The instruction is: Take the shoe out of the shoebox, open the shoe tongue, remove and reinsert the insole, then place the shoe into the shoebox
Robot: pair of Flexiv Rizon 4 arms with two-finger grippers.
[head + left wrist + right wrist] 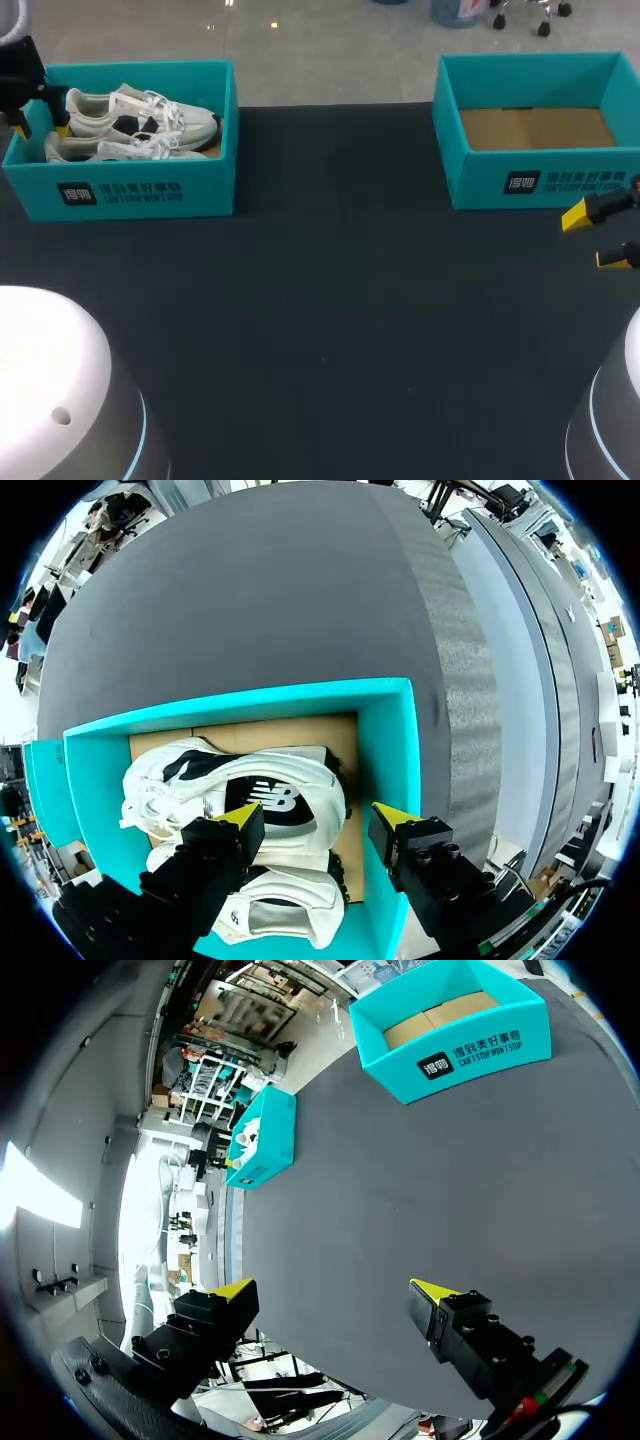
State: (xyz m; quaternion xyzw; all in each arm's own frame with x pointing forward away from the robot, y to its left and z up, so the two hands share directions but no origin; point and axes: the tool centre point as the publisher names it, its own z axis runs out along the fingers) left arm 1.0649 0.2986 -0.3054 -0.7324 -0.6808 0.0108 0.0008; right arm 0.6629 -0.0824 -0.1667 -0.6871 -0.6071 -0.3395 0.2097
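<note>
Here, the left gripper (315, 818) is hovering over the left box (385, 770), fingers spread wide and gripping nothing, one tip above the two shoes (250, 795), which are lying side by side inside. The right gripper (338, 1290) is hanging wide open, likewise unladen, above the table (400, 1180) near the right box (470, 1050).
</note>
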